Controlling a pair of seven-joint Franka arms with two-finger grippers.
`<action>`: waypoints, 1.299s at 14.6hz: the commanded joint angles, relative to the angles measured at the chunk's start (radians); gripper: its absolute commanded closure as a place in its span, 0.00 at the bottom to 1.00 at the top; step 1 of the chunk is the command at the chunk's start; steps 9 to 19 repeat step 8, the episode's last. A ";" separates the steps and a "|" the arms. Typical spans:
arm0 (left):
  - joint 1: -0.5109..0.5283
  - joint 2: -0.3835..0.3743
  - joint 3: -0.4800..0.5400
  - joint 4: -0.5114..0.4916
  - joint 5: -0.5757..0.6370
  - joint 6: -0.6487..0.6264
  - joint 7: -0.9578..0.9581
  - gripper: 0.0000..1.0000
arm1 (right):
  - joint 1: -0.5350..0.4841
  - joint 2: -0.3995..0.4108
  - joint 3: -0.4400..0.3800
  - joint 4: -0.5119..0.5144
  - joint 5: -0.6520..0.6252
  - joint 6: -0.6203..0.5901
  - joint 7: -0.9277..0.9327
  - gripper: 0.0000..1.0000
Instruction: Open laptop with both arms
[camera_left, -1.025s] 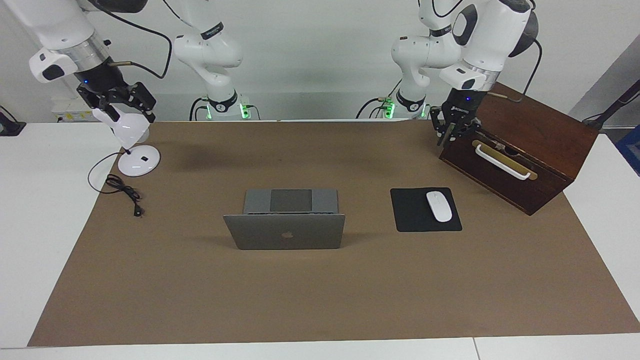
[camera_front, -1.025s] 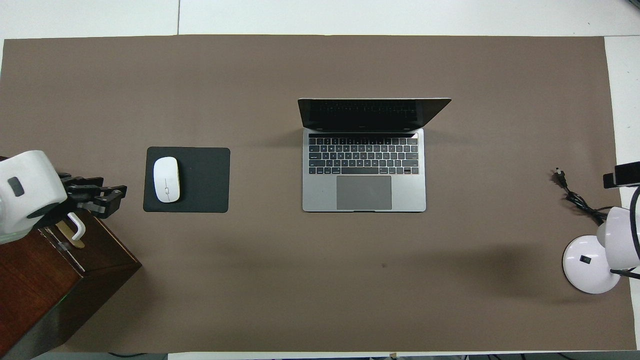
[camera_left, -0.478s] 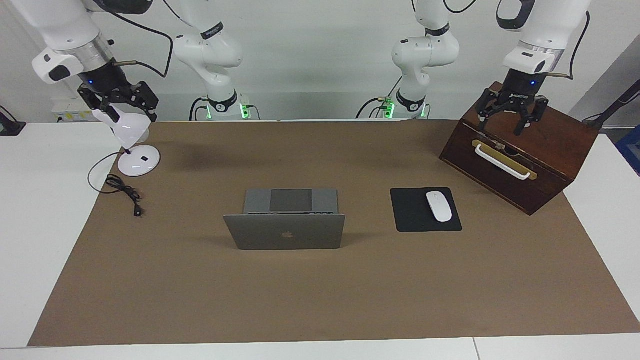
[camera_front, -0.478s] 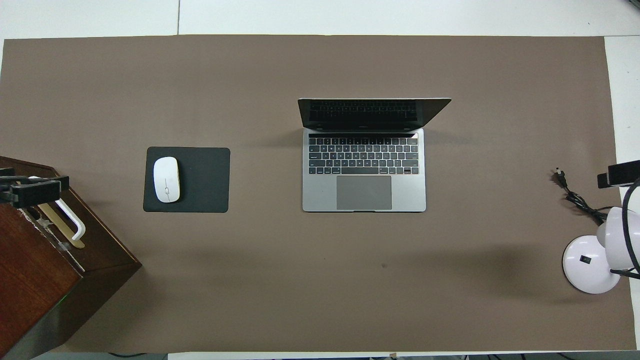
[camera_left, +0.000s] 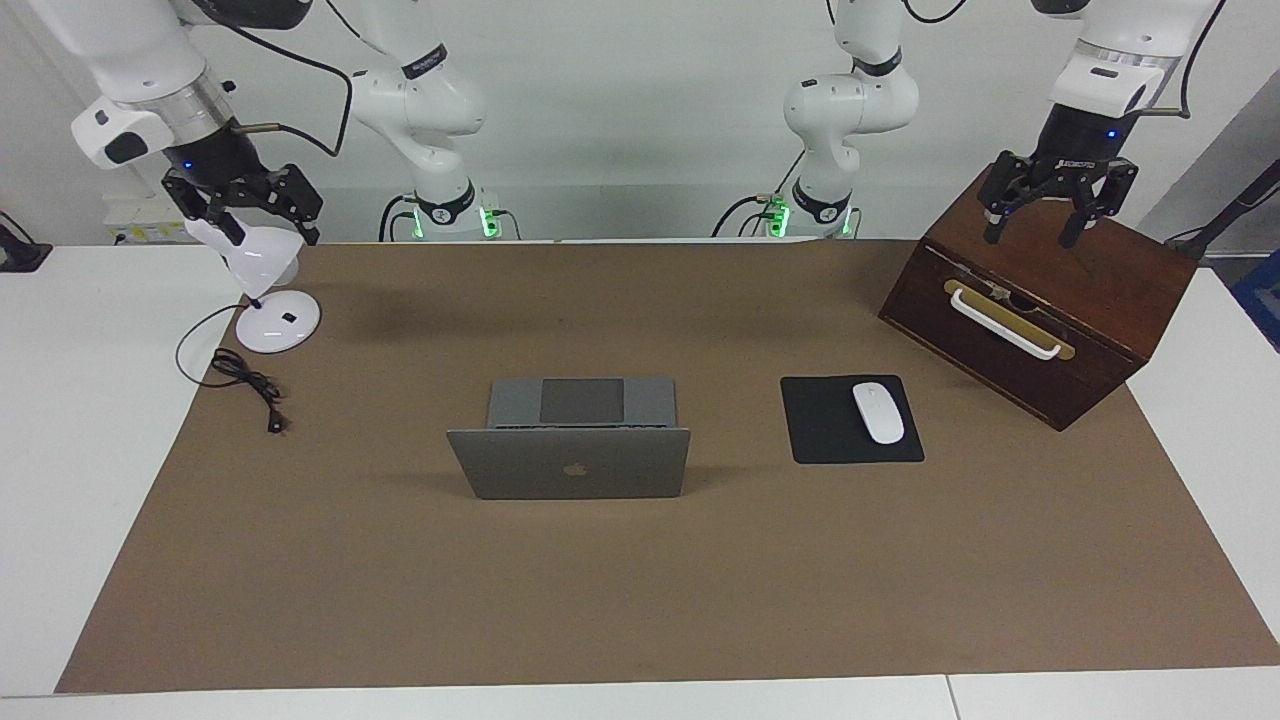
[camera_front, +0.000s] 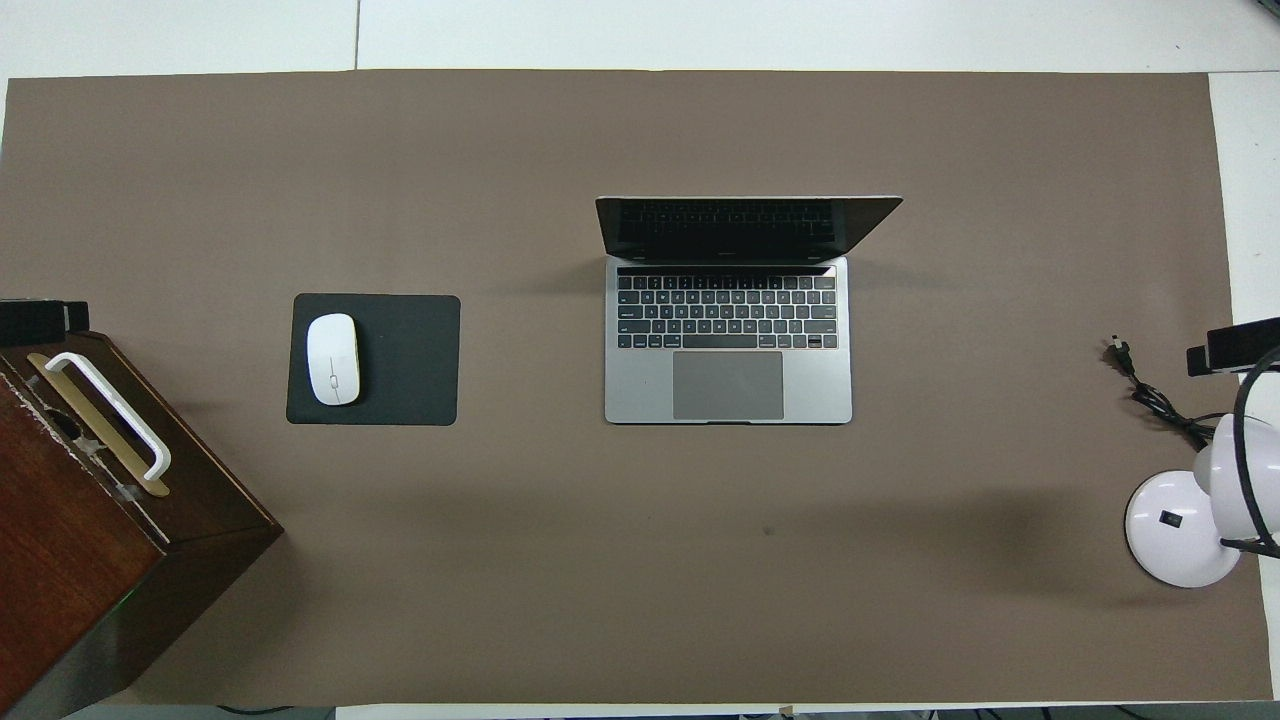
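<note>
The laptop (camera_left: 570, 440) stands open in the middle of the brown mat (camera_left: 640, 580), keyboard toward the robots and its long side along the table, while the left gripper (camera_left: 1040, 225) hangs spread wide over the wooden box (camera_left: 1100, 300) and the right gripper (camera_left: 262, 222), also spread, over the white lamp (camera_left: 265, 290).

Your left end effector (camera_left: 1049, 212) hangs raised with fingers spread; your right end effector (camera_left: 252, 205) hangs raised too, fingers apart.

Laptop (camera_left: 570, 462) open mid-table; left gripper (camera_left: 1052, 212) spread above wooden box (camera_left: 1090, 300).
</note>
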 joint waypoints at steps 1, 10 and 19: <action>0.001 0.097 -0.012 0.136 0.022 -0.125 -0.040 0.00 | -0.004 -0.021 0.006 -0.027 -0.022 0.018 0.014 0.00; 0.001 0.100 -0.015 0.115 0.031 -0.197 -0.043 0.00 | -0.002 -0.019 0.006 -0.030 -0.020 0.022 0.009 0.00; 0.001 0.100 -0.015 0.115 0.031 -0.197 -0.043 0.00 | -0.002 -0.019 0.006 -0.030 -0.020 0.022 0.009 0.00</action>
